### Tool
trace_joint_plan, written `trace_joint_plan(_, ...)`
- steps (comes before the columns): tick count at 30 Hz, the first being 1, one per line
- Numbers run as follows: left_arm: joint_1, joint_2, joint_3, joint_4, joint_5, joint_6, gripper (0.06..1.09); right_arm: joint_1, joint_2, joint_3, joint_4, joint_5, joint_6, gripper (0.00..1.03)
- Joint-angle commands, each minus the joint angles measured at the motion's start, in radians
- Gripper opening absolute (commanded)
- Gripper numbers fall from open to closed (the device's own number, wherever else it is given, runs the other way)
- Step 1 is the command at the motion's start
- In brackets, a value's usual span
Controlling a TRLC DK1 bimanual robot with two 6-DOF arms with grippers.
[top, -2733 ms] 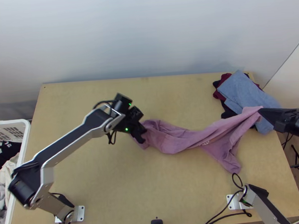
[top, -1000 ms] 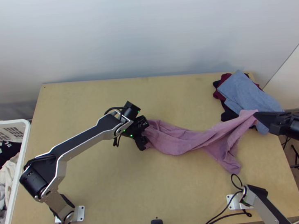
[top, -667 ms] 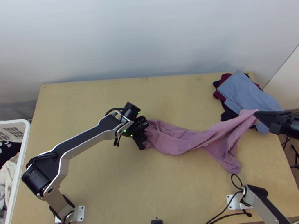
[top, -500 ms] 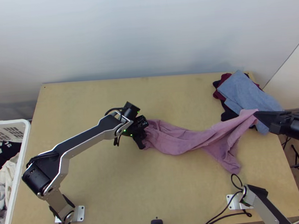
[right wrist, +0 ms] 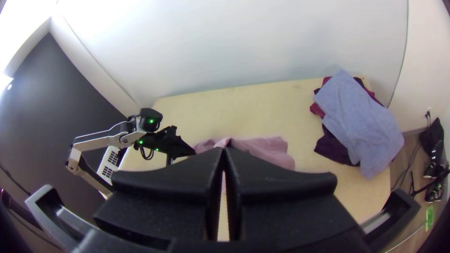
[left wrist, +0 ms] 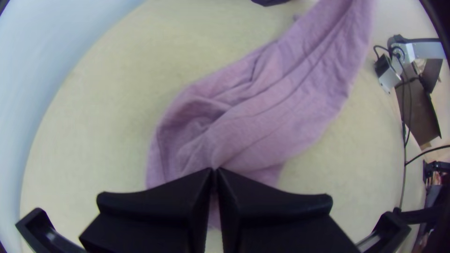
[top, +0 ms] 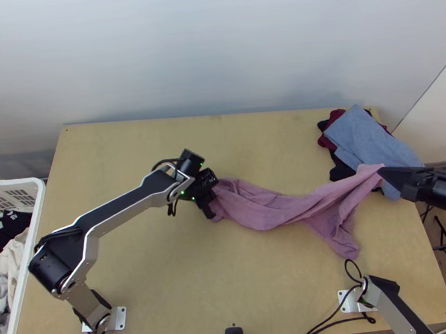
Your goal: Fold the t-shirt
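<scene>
Across my bench [top: 170, 280] the t-shirt [top: 269, 209] stretches bunched, not yet folded; spreading and folding remain, I judge. My left claw [left wrist: 215, 171] is closed on one end, my right claw [right wrist: 223, 149] closed on the other. The top view gives its whole length; the left wrist view, finer creases [left wrist: 253, 110].

Your left arm [top: 118, 205] reaches out bent at the elbow, your left gripper [top: 210, 214] angled downward, its fingertips pressed together; your right arm [top: 397, 307] runs out of the top view, your right gripper [top: 381, 170] pointing inward from the side, fingertips meeting too
</scene>
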Motion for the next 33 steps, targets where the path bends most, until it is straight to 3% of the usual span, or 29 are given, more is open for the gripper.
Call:
trace_joint_plan(1, 0.031, -0.085, 0.046, -0.042, 0.009, -0.076, 0.2, 0.0, -0.006, -0.002, -0.001, 0.003, 0.0, 0.03)
trace_joint_plan(10, 0.133, -0.324, 0.134, -0.22, 0.061, -0.186, 0.2, 0.015, -0.005, 0.001, 0.006, 0.006, 0.008, 0.03)
trace_joint_plan(18, 0.356, -0.408, 0.344, -0.349, 0.099, -0.286, 0.21, 0.026, 0.009, 0.021, 0.069, 0.011, 0.069, 0.03)
trace_joint_plan(20, 0.415, -0.408, 0.401, -0.376, 0.149, -0.329, 0.2, 0.063, 0.032, 0.032, 0.112, 0.046, 0.109, 0.03)
trace_joint_plan(23, 0.475, -0.413, 0.459, -0.419, 0.218, -0.38, 0.2, 0.178, 0.08, 0.081, 0.16, 0.172, 0.165, 0.03)
trace_joint_plan(29, 0.511, -0.457, 0.529, -0.497, 0.245, -0.377, 0.2, 0.259, 0.152, 0.139, 0.192, 0.19, 0.165, 0.03)
trace_joint_plan(33, 0.518, -0.477, 0.574, -0.522, 0.25, -0.377, 0.2, 0.39, 0.201, 0.211, 0.198, 0.276, 0.146, 0.03)
